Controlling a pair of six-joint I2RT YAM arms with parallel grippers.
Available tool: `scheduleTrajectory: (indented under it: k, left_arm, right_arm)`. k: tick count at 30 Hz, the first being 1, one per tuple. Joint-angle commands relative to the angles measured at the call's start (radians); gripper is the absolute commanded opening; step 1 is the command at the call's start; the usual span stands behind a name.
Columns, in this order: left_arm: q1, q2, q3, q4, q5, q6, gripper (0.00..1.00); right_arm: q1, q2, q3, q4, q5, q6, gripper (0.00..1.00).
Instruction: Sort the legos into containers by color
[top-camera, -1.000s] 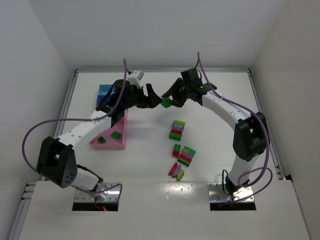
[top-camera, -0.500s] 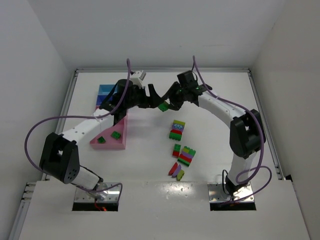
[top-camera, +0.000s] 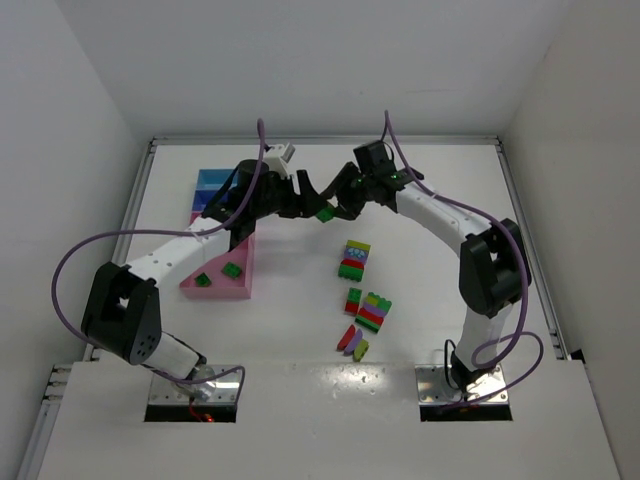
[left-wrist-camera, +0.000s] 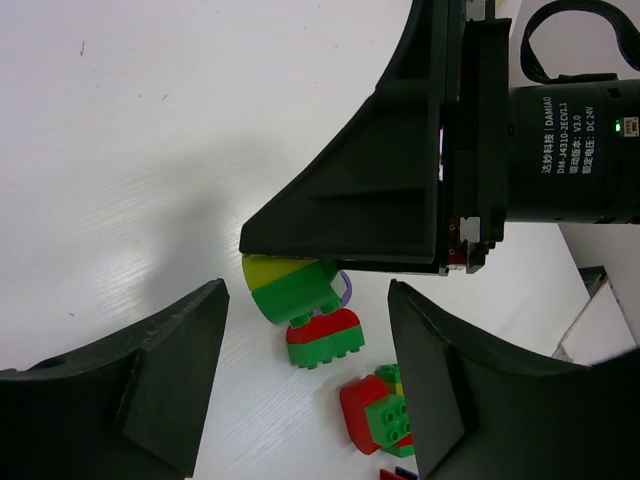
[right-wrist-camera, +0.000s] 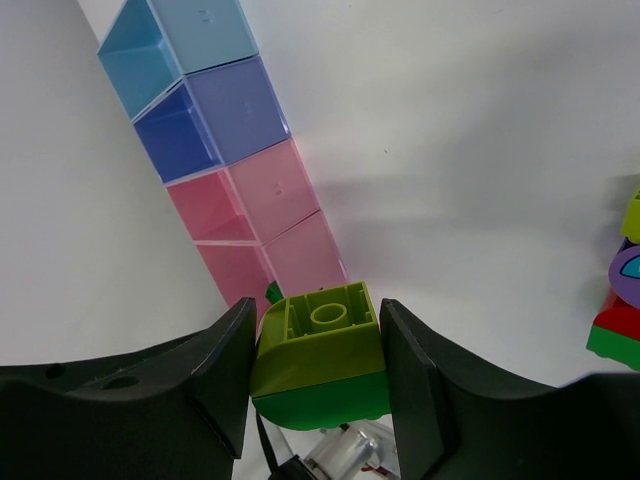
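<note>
Right wrist view: my right gripper (right-wrist-camera: 318, 345) is clamped on a lime-and-green brick (right-wrist-camera: 322, 355), held near the row of trays (right-wrist-camera: 262, 190). My left gripper (left-wrist-camera: 305, 298) hangs spread wide, facing it closely. Two green bricks (top-camera: 232, 269) lie in the end pink tray (top-camera: 243, 291).

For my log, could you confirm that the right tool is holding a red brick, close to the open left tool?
Not quite: the brick held in the right tool is green, not red, as the right wrist view shows. The rest holds: the left tool is open and close by.
</note>
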Motion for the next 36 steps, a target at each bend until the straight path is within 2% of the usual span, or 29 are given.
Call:
scheduleTrajectory:
  k: [1, 2, 5, 16, 28, 36]
  left_arm:
    - [-0.011, 0.004, 0.002, 0.051, 0.008, -0.001, 0.7]
    - [-0.011, 0.013, 0.002, 0.051, 0.008, -0.001, 0.66]
    - [-0.011, 0.013, 0.002, 0.051, 0.008, -0.01, 0.64]
    - [-0.011, 0.031, -0.009, 0.051, 0.008, -0.01, 0.61]
    - [-0.011, 0.021, -0.084, 0.051, 0.008, -0.03, 0.31]
    - [-0.011, -0.039, -0.148, 0.051, 0.018, -0.03, 0.26]
  right_arm:
    - [0.008, -0.026, 0.055, 0.02, -0.026, 0.019, 0.0]
    - [0.008, -0.026, 0.055, 0.02, -0.026, 0.019, 0.0]
    - [0.017, -0.035, 0.055, 0.02, -0.037, 0.019, 0.0]
    - [0.017, -0.044, 0.064, 0.02, -0.037, 0.019, 0.0]
    - [0.007, -0.054, 0.083, 0.002, -0.015, 0.008, 0.0]
    - [-0.021, -0.054, 0.074, -0.008, 0.046, -0.012, 0.0]
